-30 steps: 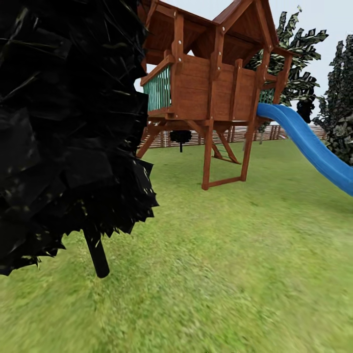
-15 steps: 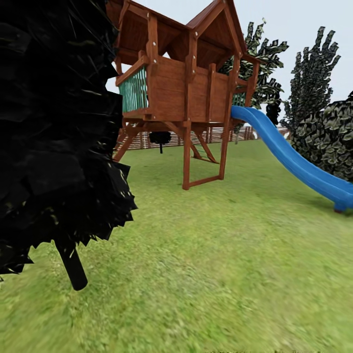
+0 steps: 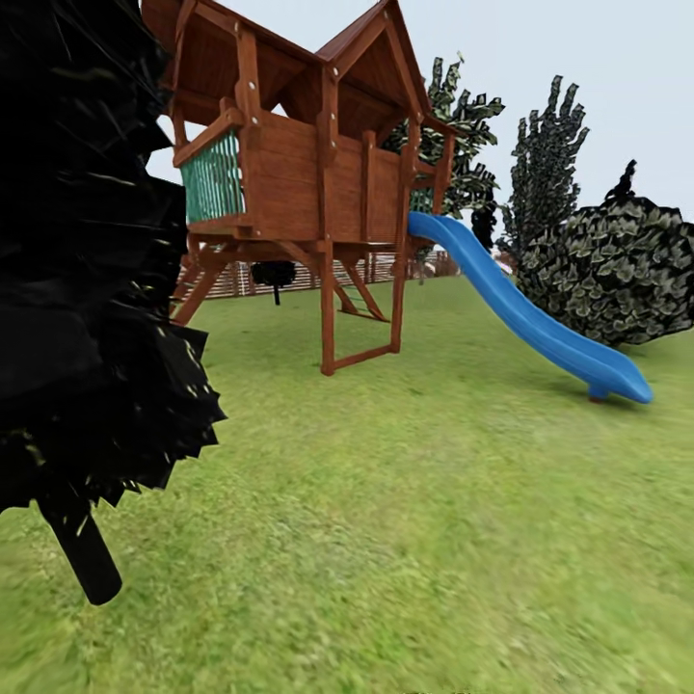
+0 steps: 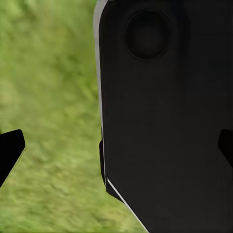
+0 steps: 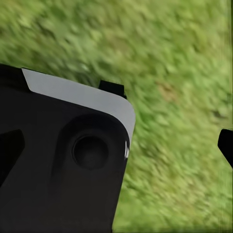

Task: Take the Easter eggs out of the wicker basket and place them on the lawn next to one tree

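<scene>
The head view has swung right, sliding the wooden playhouse (image 3: 299, 183) and blue slide (image 3: 525, 318) leftward; both pincers ride released over the lawn (image 3: 405, 540), empty, basket and eggs unseen, so the search goes on.

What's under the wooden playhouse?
Under the playhouse, grass shows between its legs, with a dark round thing and a slat fence behind. The dark tree covers its left side.
</scene>
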{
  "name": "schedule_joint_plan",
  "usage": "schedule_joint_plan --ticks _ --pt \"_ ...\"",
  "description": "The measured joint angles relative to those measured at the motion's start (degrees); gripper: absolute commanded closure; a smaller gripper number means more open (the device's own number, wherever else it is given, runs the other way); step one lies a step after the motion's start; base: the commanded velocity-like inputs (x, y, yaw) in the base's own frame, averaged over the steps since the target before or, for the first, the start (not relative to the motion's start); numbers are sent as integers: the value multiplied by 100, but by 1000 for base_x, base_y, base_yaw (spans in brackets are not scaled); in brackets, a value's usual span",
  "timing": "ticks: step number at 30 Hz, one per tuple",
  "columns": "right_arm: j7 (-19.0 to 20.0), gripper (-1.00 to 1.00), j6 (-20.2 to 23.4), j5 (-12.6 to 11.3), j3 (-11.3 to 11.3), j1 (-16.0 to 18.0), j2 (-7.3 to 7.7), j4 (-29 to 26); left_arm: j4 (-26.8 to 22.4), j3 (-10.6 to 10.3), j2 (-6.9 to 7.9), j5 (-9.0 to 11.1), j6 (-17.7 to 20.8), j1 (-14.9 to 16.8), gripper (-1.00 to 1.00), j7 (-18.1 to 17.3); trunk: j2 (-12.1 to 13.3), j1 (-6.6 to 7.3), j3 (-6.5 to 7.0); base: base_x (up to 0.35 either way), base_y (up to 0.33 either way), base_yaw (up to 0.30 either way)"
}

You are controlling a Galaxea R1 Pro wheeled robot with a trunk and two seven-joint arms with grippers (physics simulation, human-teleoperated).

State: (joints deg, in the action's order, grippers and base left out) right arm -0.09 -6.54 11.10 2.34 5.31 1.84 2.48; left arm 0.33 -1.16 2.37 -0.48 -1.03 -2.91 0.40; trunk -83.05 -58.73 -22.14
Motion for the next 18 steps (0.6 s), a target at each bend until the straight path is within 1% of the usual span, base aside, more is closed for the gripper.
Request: schedule_joint_plan --ticks 18 --pt "1 -100 2 0 0 1 0 3 0 3 15 -6 -8 0 -100 1 0 0 53 0 0 -285"
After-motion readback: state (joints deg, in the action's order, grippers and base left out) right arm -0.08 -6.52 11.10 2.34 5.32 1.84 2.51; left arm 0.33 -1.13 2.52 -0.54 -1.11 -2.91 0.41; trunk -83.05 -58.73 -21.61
